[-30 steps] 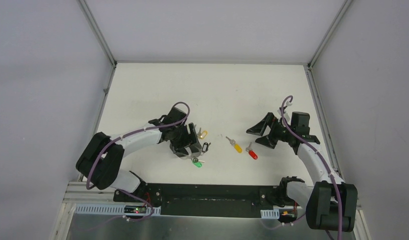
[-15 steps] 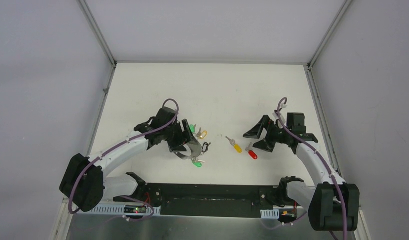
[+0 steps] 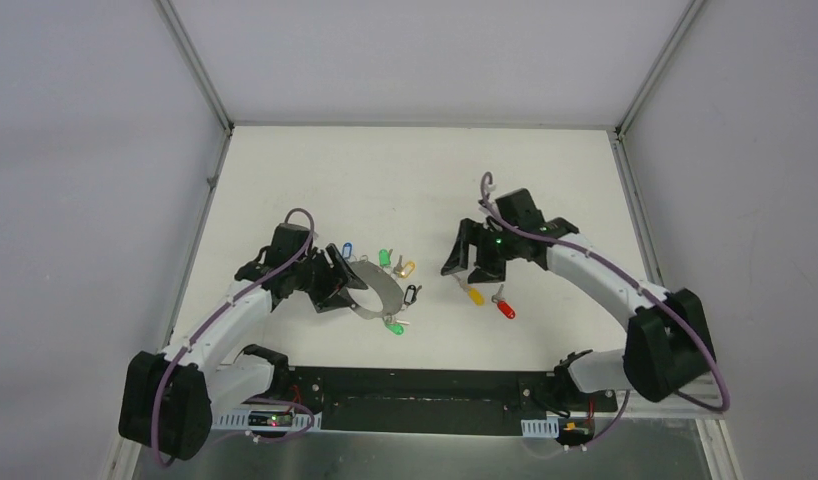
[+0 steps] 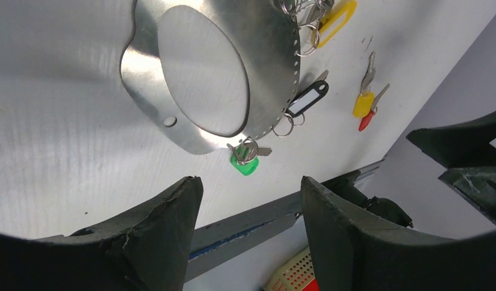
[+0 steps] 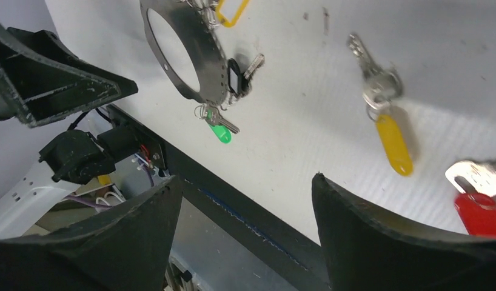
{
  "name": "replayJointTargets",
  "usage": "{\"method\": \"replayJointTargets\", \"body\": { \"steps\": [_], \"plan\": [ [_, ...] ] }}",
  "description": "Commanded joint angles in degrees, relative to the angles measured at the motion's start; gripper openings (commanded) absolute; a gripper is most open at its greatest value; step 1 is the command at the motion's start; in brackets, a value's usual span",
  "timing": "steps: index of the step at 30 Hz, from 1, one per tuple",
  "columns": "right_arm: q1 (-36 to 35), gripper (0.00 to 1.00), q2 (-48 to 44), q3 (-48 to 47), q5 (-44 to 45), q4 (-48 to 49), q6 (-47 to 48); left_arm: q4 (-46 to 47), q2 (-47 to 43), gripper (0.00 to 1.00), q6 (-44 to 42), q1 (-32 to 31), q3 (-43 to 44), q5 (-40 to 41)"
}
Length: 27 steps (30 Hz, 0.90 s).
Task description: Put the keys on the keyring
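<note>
The white table [image 3: 415,170] filled the middle of the top view. Left of centre, the left gripper [image 3: 330,283] stood released, jaws apart and empty, just beside the keyring [image 3: 382,290]. Right of centre, the right gripper [image 3: 472,255] gaped empty near the loose yellow key [image 3: 474,295] and red key [image 3: 505,308]. A green key [image 3: 394,327] and a black tag [image 3: 412,294] hung on the keyring's lower-right edge.

top external: high behind the arm bases, looking down over the whole surface [image 3: 425,170], far | left wrist: close, past the left pincer [image 4: 248,185], toward the near edge | right wrist: close, past the right pincer [image 5: 245,182], toward the near edge too | shared by all: keyring [image 4: 270,60], green key [image 4: 244,165], yellow key [image 5: 394,145]
</note>
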State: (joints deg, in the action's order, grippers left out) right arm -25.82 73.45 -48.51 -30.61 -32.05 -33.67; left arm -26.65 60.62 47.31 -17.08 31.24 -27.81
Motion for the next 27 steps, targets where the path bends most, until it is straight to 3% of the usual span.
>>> {"method": "replayJointTargets", "body": {
  "steps": [1, 8, 17, 27],
  "plan": [
    [-7.8, 0.78, 10.7, -12.5, 8.2, -2.6, 3.1, -5.8, -7.0, 0.63, -0.6, 1.8, 0.0, 1.0],
    [-16.5, 0.67, 29.8, -30.9, 10.7, -9.1, 3.2, -12.8, -14.6, 0.62, 0.7, 1.9, -1.1, 4.3],
    [-16.6, 0.63, 35.9, -45.3, 9.8, -7.9, -1.4, -14.9, -17.8, 0.61, 3.4, 1.9, 0.0, 5.7],
    [-16.5, 0.63, 31.8, -33.9, 8.3, 5.3, -8.5, -13.8, -11.5, 0.60, -1.9, 1.9, 5.8, 9.1]
  ]
}}
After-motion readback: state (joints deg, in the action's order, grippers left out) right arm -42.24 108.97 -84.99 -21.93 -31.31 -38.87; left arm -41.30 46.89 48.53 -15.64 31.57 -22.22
